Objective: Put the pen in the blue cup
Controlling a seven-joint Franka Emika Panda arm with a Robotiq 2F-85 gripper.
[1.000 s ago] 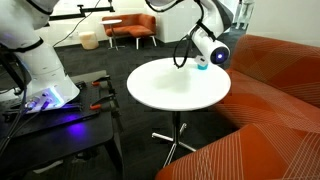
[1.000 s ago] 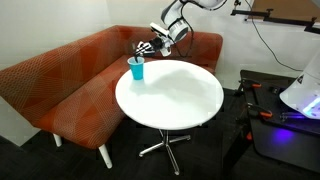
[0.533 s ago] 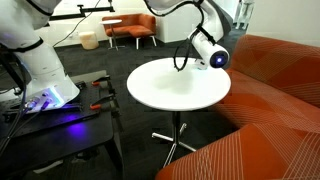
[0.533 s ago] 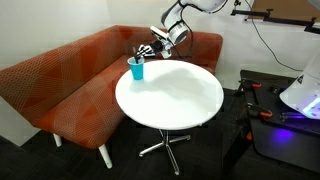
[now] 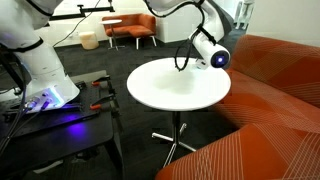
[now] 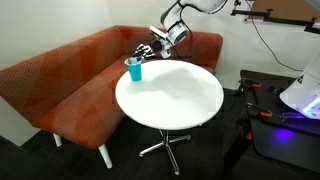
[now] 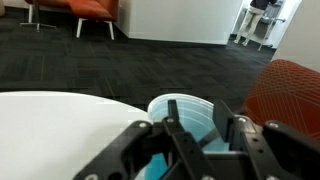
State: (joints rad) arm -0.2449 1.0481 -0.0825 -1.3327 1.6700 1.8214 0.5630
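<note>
The tool (image 7: 208,136) was partly open, and I couldn't pick out the pen, but with the blue cup (image 7: 190,112) just below it near the edge of the tabletop (image 6: 178,98), I figured centring over the rim before releasing was key.

The blue cup (image 6: 134,68) is a plain light cyan, its inside paler in the wrist view. The round table (image 6: 175,100) is flat white. The sofa (image 6: 55,80) is orange-red with a fine diamond weave. The gripper (image 7: 205,140) is black, on a white arm (image 5: 205,42). The carpet (image 7: 90,60) is charcoal with faint lighter streaks.
</note>
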